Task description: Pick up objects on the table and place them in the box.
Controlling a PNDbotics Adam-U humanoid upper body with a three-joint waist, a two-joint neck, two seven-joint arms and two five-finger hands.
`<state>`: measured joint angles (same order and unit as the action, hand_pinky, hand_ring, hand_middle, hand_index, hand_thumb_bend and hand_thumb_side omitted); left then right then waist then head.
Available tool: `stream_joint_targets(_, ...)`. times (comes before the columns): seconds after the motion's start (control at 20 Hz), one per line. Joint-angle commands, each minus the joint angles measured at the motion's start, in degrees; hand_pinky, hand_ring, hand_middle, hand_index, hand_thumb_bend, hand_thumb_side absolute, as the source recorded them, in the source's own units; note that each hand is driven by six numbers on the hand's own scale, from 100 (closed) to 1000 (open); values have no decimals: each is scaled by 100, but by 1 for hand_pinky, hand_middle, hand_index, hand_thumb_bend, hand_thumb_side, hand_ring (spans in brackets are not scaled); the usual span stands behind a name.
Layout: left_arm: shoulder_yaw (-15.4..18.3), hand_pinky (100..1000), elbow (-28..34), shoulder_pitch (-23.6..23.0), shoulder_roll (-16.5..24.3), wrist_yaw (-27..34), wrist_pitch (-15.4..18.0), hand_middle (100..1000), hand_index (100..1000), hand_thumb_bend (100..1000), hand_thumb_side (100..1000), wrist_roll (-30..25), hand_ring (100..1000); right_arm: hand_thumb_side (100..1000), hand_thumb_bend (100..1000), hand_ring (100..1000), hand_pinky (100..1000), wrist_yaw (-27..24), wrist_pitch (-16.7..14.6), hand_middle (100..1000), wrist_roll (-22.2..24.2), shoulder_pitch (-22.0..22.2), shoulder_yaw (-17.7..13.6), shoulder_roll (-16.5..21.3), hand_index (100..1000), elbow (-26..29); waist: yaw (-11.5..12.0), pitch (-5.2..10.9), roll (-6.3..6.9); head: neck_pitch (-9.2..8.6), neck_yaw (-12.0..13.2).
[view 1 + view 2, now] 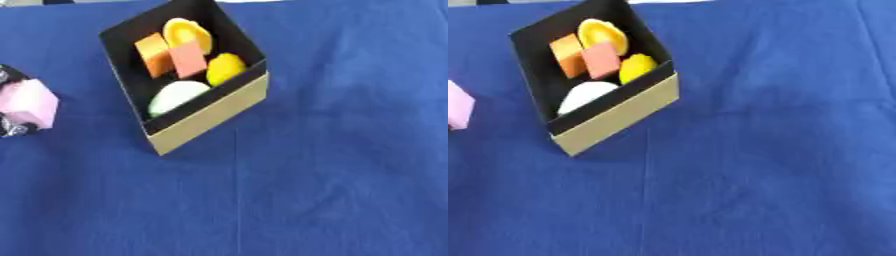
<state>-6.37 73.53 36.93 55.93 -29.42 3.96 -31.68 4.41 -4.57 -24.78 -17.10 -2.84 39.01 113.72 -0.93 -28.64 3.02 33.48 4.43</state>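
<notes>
Box [214, 112] sits on the blue cloth [332, 175], black inside, tan outer wall facing the camera, set askew. Inside it: an orange block [154, 55] at the back left, a pink block [187, 59] touching it on the right, an orange-yellow rounded piece [188, 33] behind both, a yellow lump [225, 68] against the right wall, a white rounded piece [176, 96] nearest the front wall. Five items packed, then. Left of the box, well apart from it at the frame edge, the left hand [10, 127] shows only as dark bits above and below a pale pink block [30, 102]; it appears to be grasping that block, fingers around it, though little of the hand shows. Block is not over the box. Right hand in neither view. Cloth in front of and right of the box carries nothing. Judgement: task nearly done, with the pink block the only item seen outside the box; it wants carrying right, over the rim, and releasing.
</notes>
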Motion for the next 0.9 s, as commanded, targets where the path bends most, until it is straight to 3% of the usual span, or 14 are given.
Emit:
stream_joint_targets(0.05, 116, 827, 241, 97, 196, 209, 6, 669, 766, 156, 199, 81, 762, 313, 204, 691, 756, 1, -26, 672, -21, -5, -78, 72, 762, 87, 3, 171, -1, -43, -8)
stream_joint_targets(0.5, 387, 819, 1127, 415, 415, 727, -167, 667, 762, 110, 210, 257, 757, 310, 199, 689, 757, -13, -59, 661, -8, 85, -116, 109, 762, 87, 49, 311, 75, 35, -138)
stream_joint_targets(0.9, -332, 824, 2014, 1301, 131, 1313, -67, 671, 771, 136, 254, -414, 756, 306, 201, 688, 757, -58, -86, 661, 89, 31, -69, 192, 762, 87, -10, 438, 176, 106, -265)
